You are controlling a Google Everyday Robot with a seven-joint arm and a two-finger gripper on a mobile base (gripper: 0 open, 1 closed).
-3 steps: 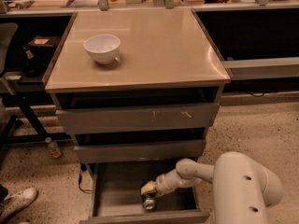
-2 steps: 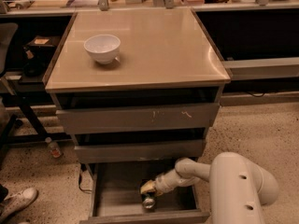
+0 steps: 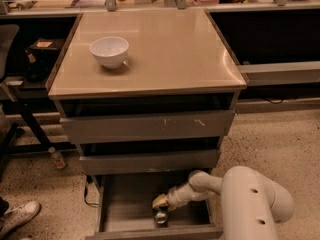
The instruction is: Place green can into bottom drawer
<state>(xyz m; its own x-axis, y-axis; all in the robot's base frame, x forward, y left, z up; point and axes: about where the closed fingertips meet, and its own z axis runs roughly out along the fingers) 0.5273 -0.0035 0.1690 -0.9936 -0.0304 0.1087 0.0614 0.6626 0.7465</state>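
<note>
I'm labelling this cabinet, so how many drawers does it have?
3, stacked: the scratched top drawer, the middle drawer, and the bottom drawer, pulled open, with the gripper inside it, right by the green can.

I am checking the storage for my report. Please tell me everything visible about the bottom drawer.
The bottom drawer is the lowest of three grey drawers and is pulled open. It looks like a shallow grey tray with a low front panel and a plain floor. The green can is inside near the front, and the gripper reaches in from the right, close to the can.
</note>
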